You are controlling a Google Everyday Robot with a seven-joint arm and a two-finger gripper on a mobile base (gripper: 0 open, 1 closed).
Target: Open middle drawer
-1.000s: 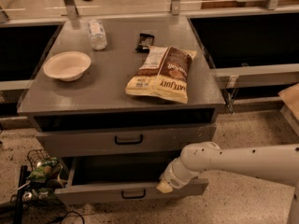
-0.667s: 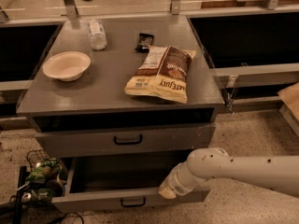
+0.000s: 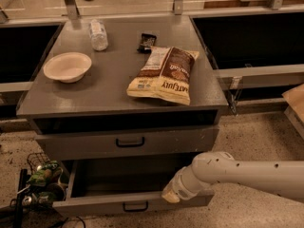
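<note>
Grey countertop, speckled floor; jaws at front of open middle drawer.

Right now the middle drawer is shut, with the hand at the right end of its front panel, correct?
No. The camera view shows the middle drawer pulled out, its inside exposed. The hand is indeed at the right end of its front panel.
</note>
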